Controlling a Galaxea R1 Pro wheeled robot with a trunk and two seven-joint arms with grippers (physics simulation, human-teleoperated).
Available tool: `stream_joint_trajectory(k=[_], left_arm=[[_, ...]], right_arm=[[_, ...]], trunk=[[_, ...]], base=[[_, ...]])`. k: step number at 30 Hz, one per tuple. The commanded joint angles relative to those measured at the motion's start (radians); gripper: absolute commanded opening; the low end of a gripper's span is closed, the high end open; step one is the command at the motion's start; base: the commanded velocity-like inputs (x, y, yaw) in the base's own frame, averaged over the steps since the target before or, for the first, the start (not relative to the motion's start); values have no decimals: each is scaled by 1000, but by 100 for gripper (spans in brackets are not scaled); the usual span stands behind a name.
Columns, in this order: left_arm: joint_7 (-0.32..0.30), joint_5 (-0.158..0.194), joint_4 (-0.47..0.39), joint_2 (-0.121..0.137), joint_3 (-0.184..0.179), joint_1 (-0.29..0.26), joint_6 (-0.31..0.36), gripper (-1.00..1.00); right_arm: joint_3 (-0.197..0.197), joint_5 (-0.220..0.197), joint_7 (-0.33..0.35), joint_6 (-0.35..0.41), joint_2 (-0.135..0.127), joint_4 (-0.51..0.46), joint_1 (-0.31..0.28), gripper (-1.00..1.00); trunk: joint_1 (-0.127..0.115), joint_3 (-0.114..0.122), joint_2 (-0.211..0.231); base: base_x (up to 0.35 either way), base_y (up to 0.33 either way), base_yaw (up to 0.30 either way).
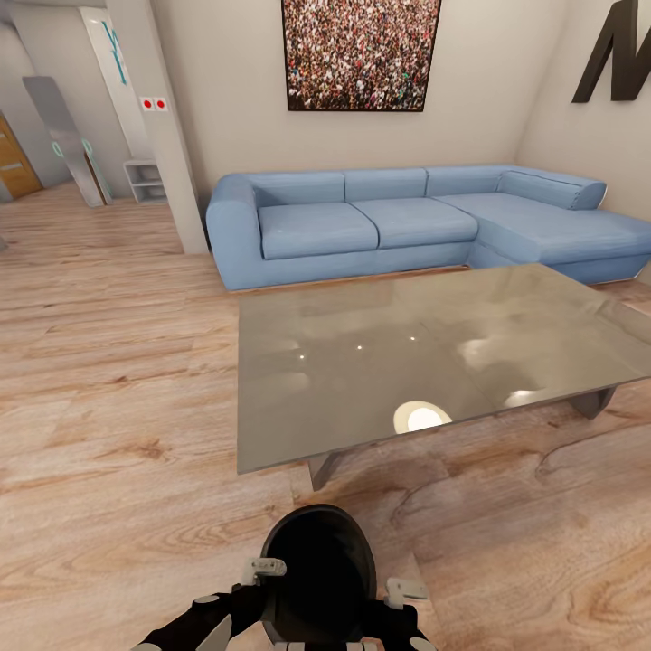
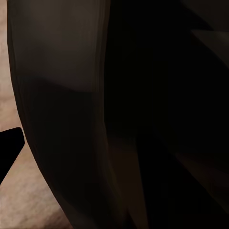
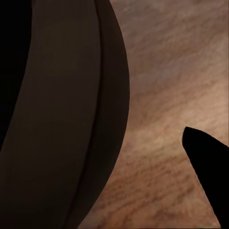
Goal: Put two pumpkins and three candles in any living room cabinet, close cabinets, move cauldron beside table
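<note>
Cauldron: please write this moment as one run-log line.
cauldron between both claws, above floor | table ahead, apart | left claw, right claw: grip unclear

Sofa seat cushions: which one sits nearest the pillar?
The leftmost seat cushion of the blue sofa, next to the rounded arm facing the pillar; the others lie further right.

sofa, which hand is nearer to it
Neither clearly: the left hand and right hand flank the cauldron about level, both well short of the blue sofa beyond the glass table.
</note>
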Motion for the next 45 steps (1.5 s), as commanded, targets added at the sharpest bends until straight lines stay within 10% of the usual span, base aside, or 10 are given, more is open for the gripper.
stream_joint_trajectory(k=[1,2,3,14,45], left_arm=[[0,4,-1,1,-1,0,4,-100],[0,5,-1,1,-1,0,4,-100],[0,5,-1,1,-1,0,4,100],[0,6,-1,1,1,0,4,100],[0,6,-2,1,6,0,9,100]], right_arm=[[6,-13,-10,-7,-1,1,-1,100],[6,-13,-10,-7,-1,1,-1,100],[6,-13,-10,-7,-1,1,-1,100],[6,-13,-8,-7,-1,1,-1,100],[6,-13,-8,-6,-1,1,-1,100]], trunk=[[0,-1,0],[0,-1,0],[0,-1,0],[0,-1,0],[-119,96,217]], base=[[0,0,0],[0,0,0],[0,0,0],[0,0,0],[-140,0,0]])
